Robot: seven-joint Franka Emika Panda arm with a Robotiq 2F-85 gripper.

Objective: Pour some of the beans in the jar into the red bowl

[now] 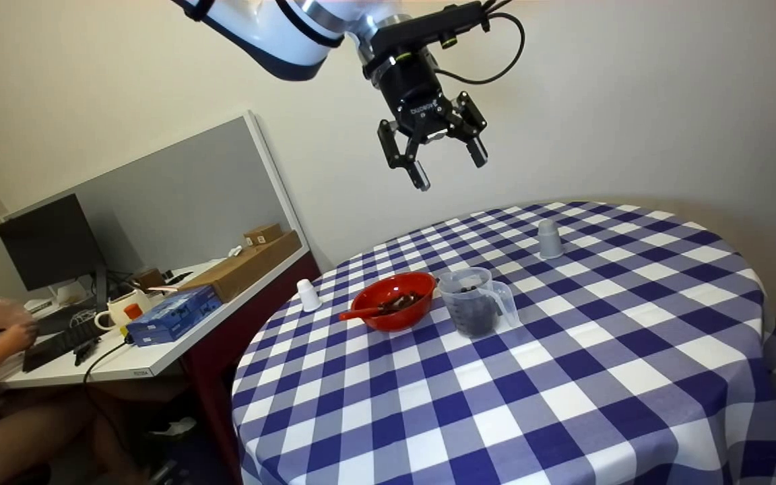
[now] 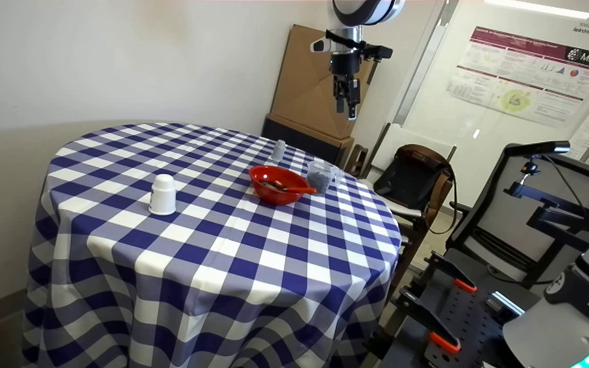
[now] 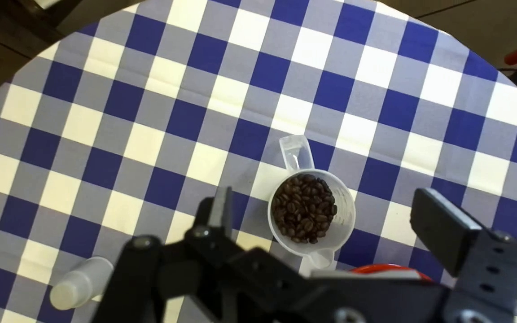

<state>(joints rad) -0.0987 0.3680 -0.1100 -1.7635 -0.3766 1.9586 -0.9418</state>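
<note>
The beans lie in the upright jug on the cloth. In an exterior view, the bowl sits just beside the jug at nine o'clock, a white container farther out that way, another container between one and two. The gripper hangs well above, at twelve, fingers spread wide.

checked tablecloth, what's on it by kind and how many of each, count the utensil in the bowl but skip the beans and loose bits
Red bowl: 1
Red utensil: 1
Clear jug: 1
Small pale containers: 2
Total: 5
</note>
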